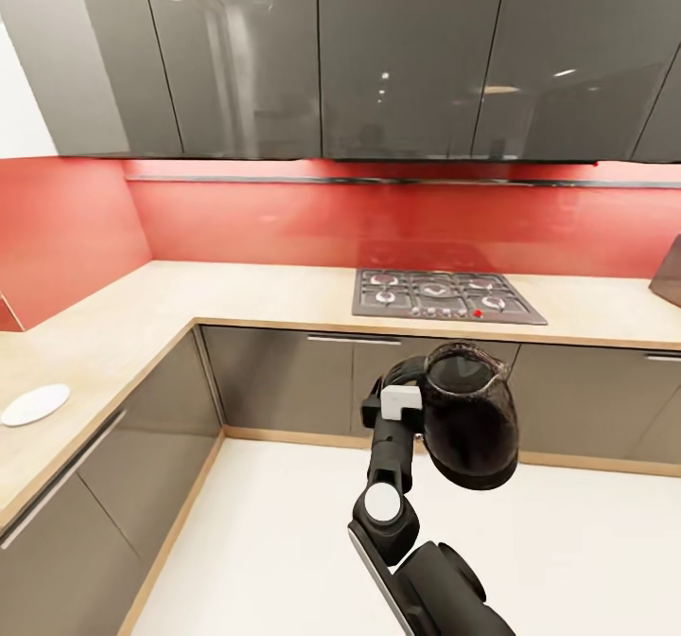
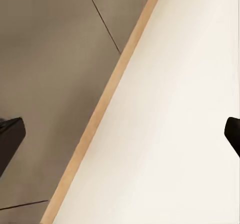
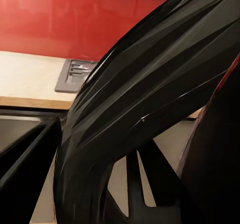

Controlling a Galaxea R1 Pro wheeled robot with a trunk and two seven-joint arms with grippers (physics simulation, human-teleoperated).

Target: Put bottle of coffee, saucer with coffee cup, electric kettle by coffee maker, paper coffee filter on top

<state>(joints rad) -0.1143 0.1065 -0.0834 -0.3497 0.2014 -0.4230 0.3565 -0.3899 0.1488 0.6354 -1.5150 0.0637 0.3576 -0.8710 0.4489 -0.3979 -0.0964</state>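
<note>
Electric kettle point(image 1: 470, 418) upright, handle toward right gripper point(image 1: 402, 399).

The beige countertop point(image 1: 113, 324) ran round the corner. A saucer point(image 1: 35, 404) lay on its left stretch. A hob point(image 1: 443, 295) sat in the back run.

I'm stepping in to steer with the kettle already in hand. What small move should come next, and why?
Probably keep the kettle level and turn the base to look for the coffee maker. The right gripper holds it by the handle over the floor, and the countertop ahead bears a hob and the saucer.
</note>
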